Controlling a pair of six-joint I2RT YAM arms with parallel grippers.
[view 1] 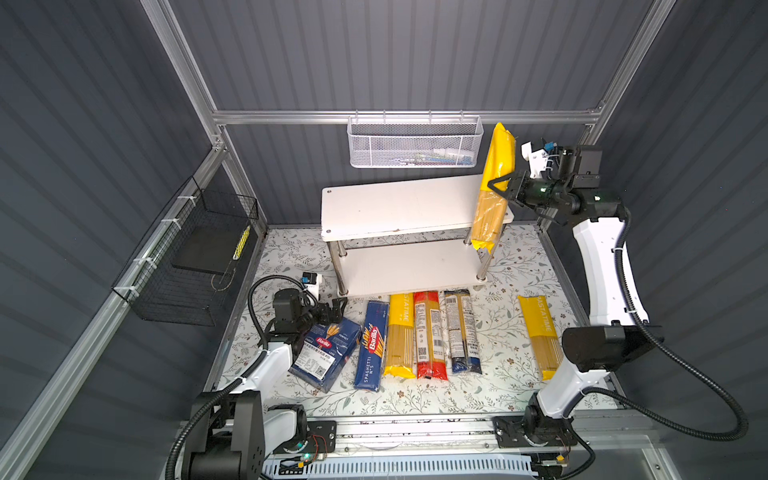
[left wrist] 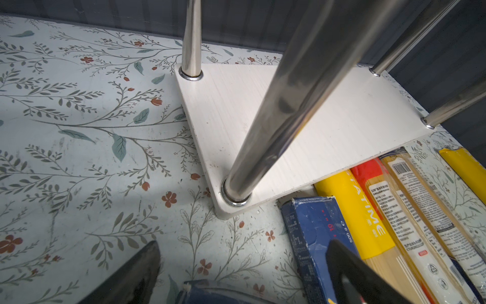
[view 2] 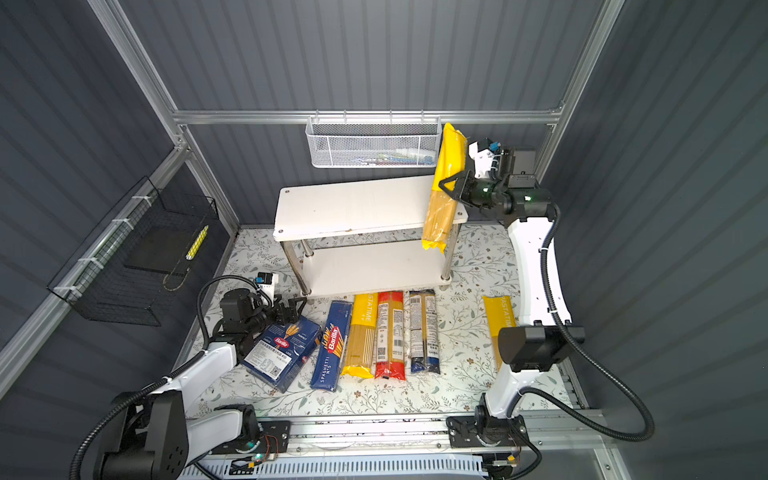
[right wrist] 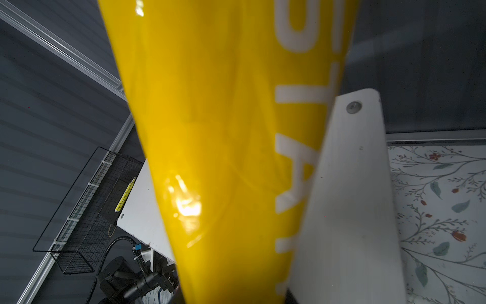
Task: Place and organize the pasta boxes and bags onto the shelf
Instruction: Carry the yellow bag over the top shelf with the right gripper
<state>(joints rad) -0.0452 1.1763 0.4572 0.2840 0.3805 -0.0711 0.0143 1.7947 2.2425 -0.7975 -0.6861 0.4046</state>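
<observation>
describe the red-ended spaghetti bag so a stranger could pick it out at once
Find the white two-tier shelf at the back of the workspace; a row of long pasta packs lies flat in front of its lower board. In that row the red-ended bag lies between a yellow PASTATIME bag and a dark-blue-ended bag. It is the only pack with red at both ends.

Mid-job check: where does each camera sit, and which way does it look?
Both top views: high in front, looking down and back at the shelf; both arms show.
Left wrist: low over the table, facing the shelf's lower board; the open left gripper shows.
Right wrist: raised at the shelf's right end, facing the yellow PASTATIME bag in the right gripper; left arm beyond.
Shared: both top views and the right wrist view show the black wire basket.
</observation>
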